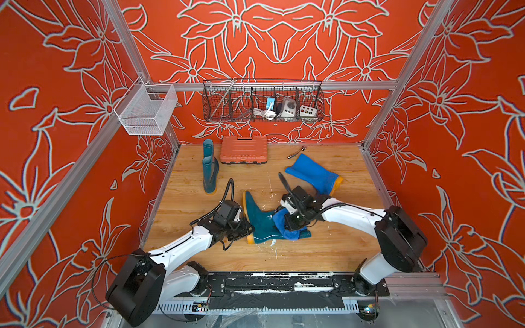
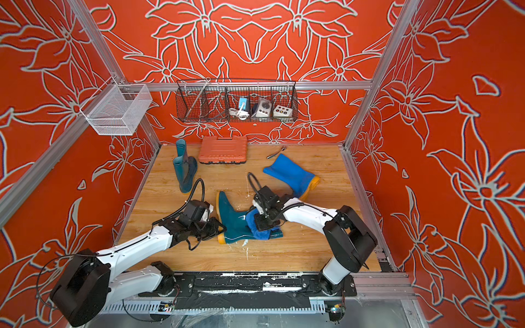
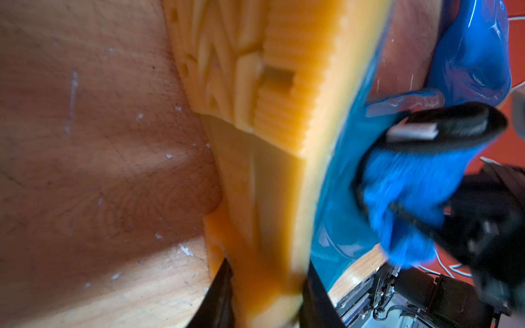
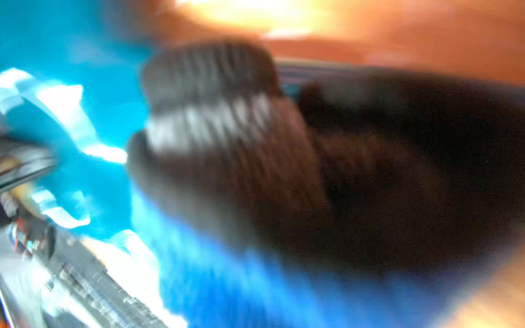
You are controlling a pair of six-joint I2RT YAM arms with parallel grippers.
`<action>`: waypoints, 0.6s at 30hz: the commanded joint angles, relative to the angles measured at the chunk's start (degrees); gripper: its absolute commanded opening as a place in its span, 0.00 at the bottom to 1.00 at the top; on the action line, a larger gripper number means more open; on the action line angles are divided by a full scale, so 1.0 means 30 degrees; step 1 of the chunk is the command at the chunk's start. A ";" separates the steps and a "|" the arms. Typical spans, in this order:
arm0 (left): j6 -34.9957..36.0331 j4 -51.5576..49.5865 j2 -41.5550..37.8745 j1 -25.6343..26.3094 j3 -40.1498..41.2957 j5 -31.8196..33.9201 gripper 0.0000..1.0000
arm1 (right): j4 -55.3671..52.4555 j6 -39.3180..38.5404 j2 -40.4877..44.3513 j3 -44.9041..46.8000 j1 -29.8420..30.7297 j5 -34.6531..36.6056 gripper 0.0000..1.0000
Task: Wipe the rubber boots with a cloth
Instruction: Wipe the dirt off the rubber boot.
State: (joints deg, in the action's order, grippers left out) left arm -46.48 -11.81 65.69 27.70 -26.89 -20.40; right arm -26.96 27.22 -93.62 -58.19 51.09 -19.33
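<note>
Top views, both | bright blue boot (image 1: 311, 173) on its side, right of centre | lying teal boot (image 1: 261, 224) mid-frame, sole facing left | standing teal boot (image 1: 209, 173) upright, left of centre, beside orange case (image 1: 244, 149) | cloth (image 1: 279, 223) on lying teal boot's shaft, right gripper (image 1: 292, 225) clenched on it | left gripper (image 3: 267, 284) clamps that boot's yellow sole

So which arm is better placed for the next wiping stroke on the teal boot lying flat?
Right. The right gripper is shut on the cloth, pressed against the shaft of the teal boot. The left gripper clamps that boot's yellow sole, steadying it.
</note>
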 commanded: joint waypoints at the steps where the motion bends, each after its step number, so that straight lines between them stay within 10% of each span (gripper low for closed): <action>1: -0.0408 -0.1292 0.0472 0.0236 0.0528 -0.0933 0.00 | 0.1236 0.1355 -0.1133 -0.1081 0.2087 -0.1100 0.00; 10: -0.0781 -0.2276 -0.0353 0.0228 0.1076 -0.1417 0.00 | -0.1580 -0.0263 0.3062 0.3752 -0.5040 -0.0998 0.00; 18: -0.0992 -0.1982 -0.0512 0.0228 0.0982 -0.1141 0.00 | -0.0707 0.0504 0.0465 -0.0292 0.1292 0.0078 0.00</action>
State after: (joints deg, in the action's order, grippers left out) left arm -47.83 -12.14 63.48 27.73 -25.74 -20.78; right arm -31.46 27.51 -87.07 -53.43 47.18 -19.35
